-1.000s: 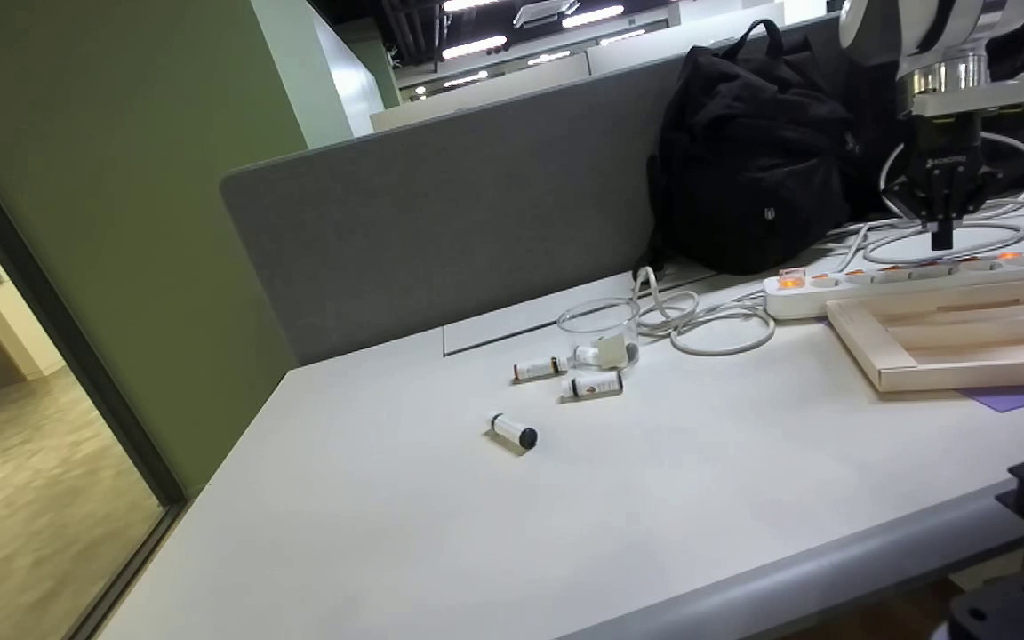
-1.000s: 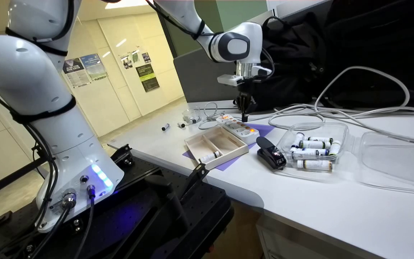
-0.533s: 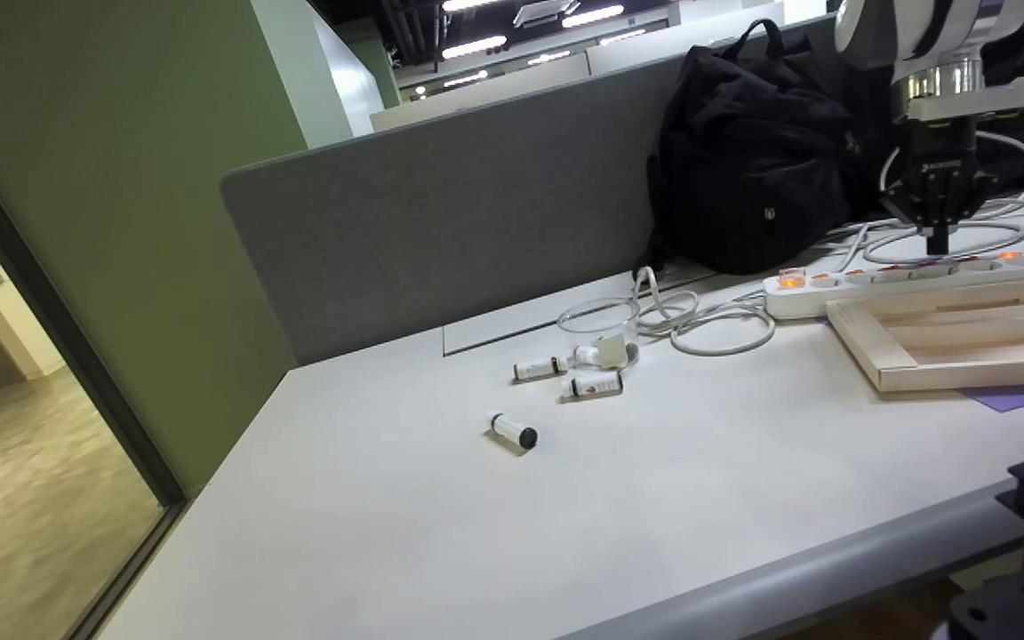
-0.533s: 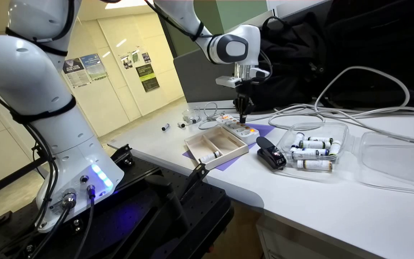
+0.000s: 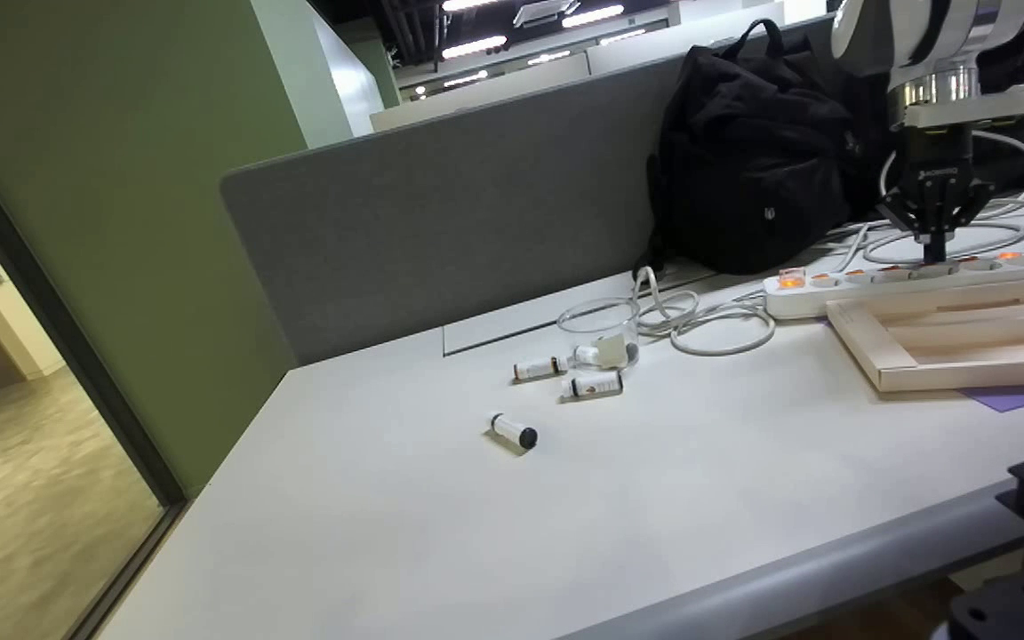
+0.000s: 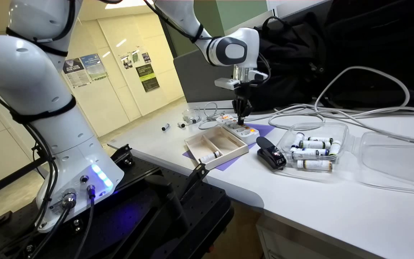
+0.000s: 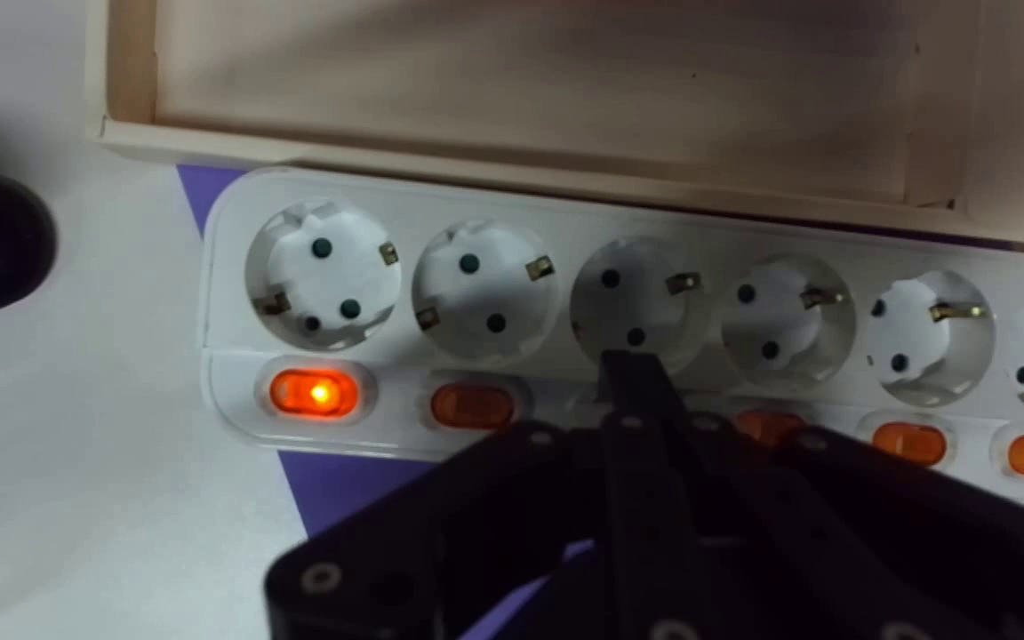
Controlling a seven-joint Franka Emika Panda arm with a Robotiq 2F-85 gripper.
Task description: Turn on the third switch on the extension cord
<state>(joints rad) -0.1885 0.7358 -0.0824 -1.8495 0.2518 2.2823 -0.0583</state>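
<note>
The extension cord, a long white strip with orange switches, lies on the table in both exterior views (image 5: 796,305) (image 6: 246,139) and crosses the wrist view (image 7: 236,333). In the wrist view the leftmost switch (image 7: 314,394) is lit and the second switch (image 7: 472,406) is unlit. The third switch is hidden behind my gripper (image 7: 638,366); the fourth switch (image 7: 770,427) is partly covered and unlit. My gripper is shut, with nothing between its fingers, and points down at the strip in both exterior views (image 5: 934,256) (image 6: 240,122). I cannot tell whether its tips touch the strip.
A pale wooden tray (image 5: 863,347) lies along the strip's near side. A black backpack (image 5: 748,169) stands behind. White cable loops (image 5: 725,351) lie at the strip's end. A black stapler-like object (image 6: 271,154) and a clear box (image 6: 343,129) of white cylinders stand beside it.
My gripper has moved down onto or close to the strip, shifting slightly left in both exterior views. It stays shut. The strip and the other objects have not moved.
</note>
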